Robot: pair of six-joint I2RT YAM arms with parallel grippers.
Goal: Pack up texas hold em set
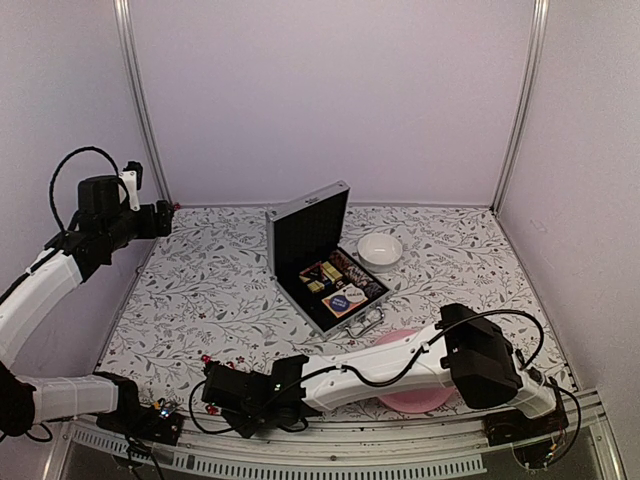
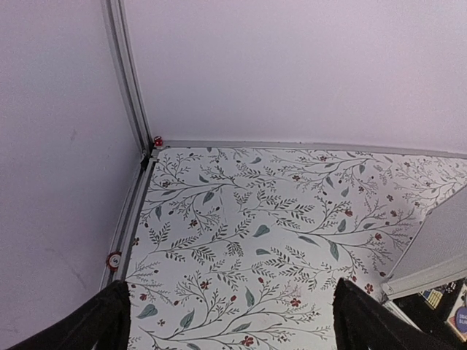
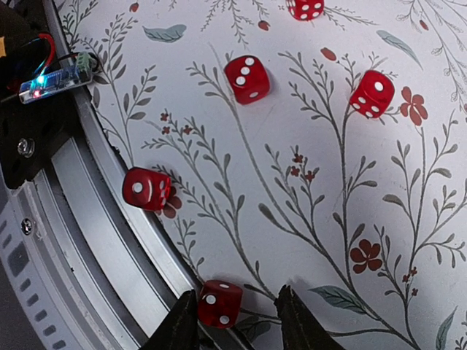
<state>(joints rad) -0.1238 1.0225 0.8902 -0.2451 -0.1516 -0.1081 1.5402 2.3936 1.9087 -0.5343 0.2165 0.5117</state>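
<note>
The silver case (image 1: 322,262) of the texas hold em set stands open mid-table with its lid (image 1: 308,228) upright; cards and chips lie in its black lining. Several red dice lie loose at the table's near left edge: one die (image 3: 246,79), another (image 3: 371,93), and a third (image 3: 147,188) by the metal rim. My right gripper (image 3: 237,321) is low over a further die (image 3: 220,302), which sits between its fingers. The left finger touches it and a gap remains on the right. My left gripper (image 2: 232,324) hangs wide open at the far left, holding nothing.
A pink plate (image 1: 415,395) lies at the near right, partly under my right arm. A white bowl (image 1: 380,250) sits just right of the case. The table's metal rim (image 3: 109,240) and a small circuit board (image 3: 55,80) border the dice. A small red object (image 2: 157,141) rests in the far left corner.
</note>
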